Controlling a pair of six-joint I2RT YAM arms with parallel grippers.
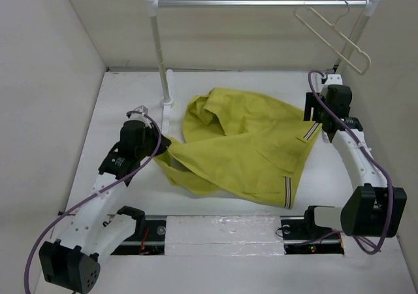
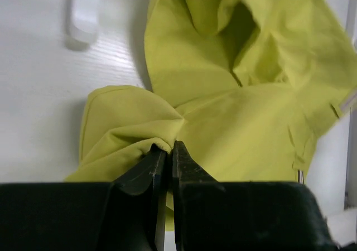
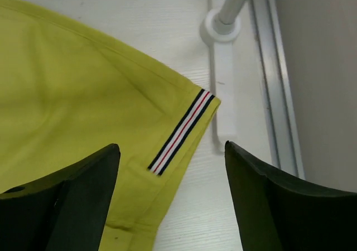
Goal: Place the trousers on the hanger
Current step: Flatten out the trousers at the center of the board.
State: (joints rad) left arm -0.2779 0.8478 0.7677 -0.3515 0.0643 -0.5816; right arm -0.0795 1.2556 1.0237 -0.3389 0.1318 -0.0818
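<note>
The mustard-yellow trousers [image 1: 248, 144] lie crumpled on the white table, with striped tabs on their right side. My left gripper [image 1: 162, 147] is shut on a fold at their left edge; in the left wrist view the cloth [image 2: 223, 95] bunches between the closed fingertips [image 2: 167, 148]. My right gripper [image 1: 315, 121] is open over the trousers' right corner; the right wrist view shows the striped tab [image 3: 181, 131] between its spread fingers [image 3: 83, 184]. The cream hanger [image 1: 333, 36] hangs by its hook from the rail at the back right.
A metal rail [image 1: 261, 3] on white posts spans the back; its left post [image 1: 160, 59] stands just behind the trousers, its right post base [image 3: 223, 28] by my right gripper. Walls enclose the table on three sides.
</note>
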